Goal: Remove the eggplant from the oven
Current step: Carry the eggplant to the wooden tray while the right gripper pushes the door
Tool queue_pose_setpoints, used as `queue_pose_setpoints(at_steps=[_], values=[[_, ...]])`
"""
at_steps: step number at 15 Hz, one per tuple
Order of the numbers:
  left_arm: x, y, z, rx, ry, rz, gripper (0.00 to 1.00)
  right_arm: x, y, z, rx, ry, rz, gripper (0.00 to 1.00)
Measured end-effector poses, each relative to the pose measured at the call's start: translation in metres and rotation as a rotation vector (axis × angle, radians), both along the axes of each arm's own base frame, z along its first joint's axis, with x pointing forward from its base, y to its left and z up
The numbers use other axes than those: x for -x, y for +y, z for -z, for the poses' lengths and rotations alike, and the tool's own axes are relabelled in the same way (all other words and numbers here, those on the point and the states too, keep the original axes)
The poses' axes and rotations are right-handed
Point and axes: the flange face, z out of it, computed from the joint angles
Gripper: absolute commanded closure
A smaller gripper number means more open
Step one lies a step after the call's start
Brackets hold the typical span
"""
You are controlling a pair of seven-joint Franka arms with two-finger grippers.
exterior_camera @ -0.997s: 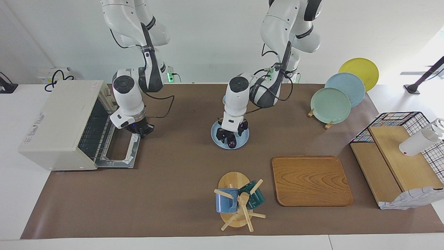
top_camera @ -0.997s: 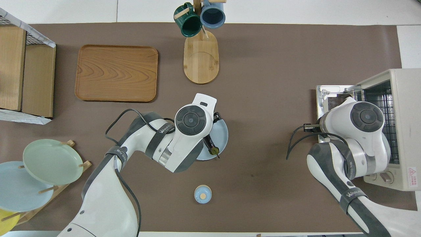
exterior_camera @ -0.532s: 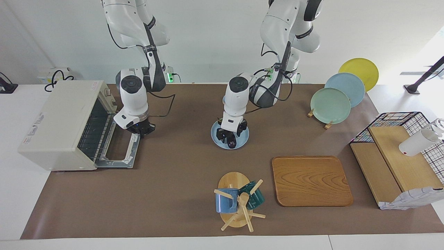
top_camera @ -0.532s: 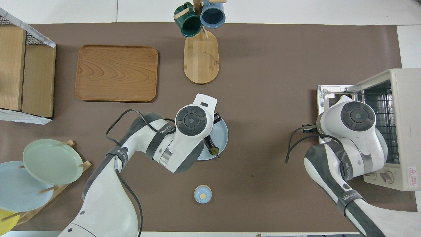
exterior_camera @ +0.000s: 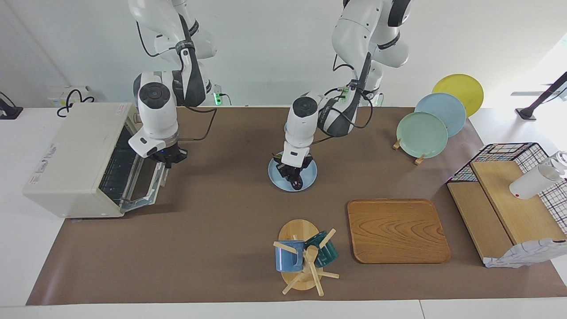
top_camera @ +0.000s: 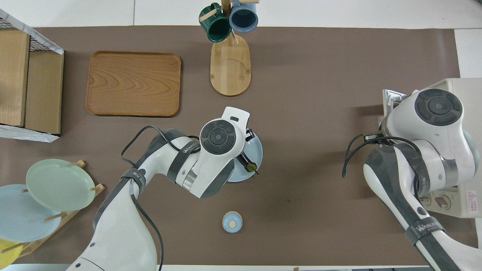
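Observation:
The cream-white oven [exterior_camera: 75, 155] stands at the right arm's end of the table, also in the overhead view [top_camera: 467, 88]. Its door [exterior_camera: 141, 190] is tilted halfway up. My right gripper [exterior_camera: 167, 159] is at the door's upper edge, shut and pushing it up. The dark eggplant [exterior_camera: 298, 180] lies on a light blue plate [exterior_camera: 311, 174] in the middle of the table, outside the oven. Its stem end shows in the overhead view [top_camera: 250, 166]. My left gripper [exterior_camera: 292, 173] is low over the plate, right at the eggplant.
A mug tree [exterior_camera: 303, 257] with two mugs and a wooden tray [exterior_camera: 396, 230] lie farther from the robots than the plate. A plate rack [exterior_camera: 423, 133] and a wire crate [exterior_camera: 509, 199] are at the left arm's end. A small blue lid [top_camera: 232, 222] lies nearer the robots.
My right gripper has risen and moved toward the oven, swinging the door from flat to half raised. The eggplant's stem end has shifted a little on the plate under my left gripper.

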Motion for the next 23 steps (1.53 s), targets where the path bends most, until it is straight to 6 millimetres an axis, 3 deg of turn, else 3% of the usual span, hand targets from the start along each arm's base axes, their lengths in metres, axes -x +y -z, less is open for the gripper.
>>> queue_pose_setpoints(at_steps=[2,5,8,11,15,18,20,23], values=[[-0.005,0.008,-0.019,0.005,-0.007,0.003,1.00,-0.001,-0.005,-0.009,0.001,0.006,-0.016,1.00],[-0.025,0.044,-0.063,0.012,-0.016,0.002,1.00,-0.002,-0.018,-0.027,0.003,0.012,-0.030,1.00],[-0.067,0.105,-0.101,0.010,-0.031,0.019,1.00,-0.001,-0.043,-0.049,0.003,0.017,-0.048,1.00],[-0.120,0.180,-0.121,0.030,-0.066,0.038,1.00,0.002,-0.068,-0.064,0.002,0.007,-0.054,1.00],[-0.168,0.283,-0.121,0.006,-0.089,0.140,1.00,0.003,-0.079,-0.069,0.014,0.002,-0.059,1.00],[-0.193,0.343,-0.118,0.007,-0.090,0.188,1.00,0.003,-0.084,-0.071,0.017,0.005,-0.071,1.00],[-0.213,0.365,-0.109,-0.001,-0.087,0.219,1.00,0.004,-0.091,-0.073,0.017,0.003,-0.069,1.00],[-0.251,0.370,-0.079,-0.012,-0.093,0.233,1.00,0.004,-0.095,-0.075,0.018,0.001,-0.068,1.00]])
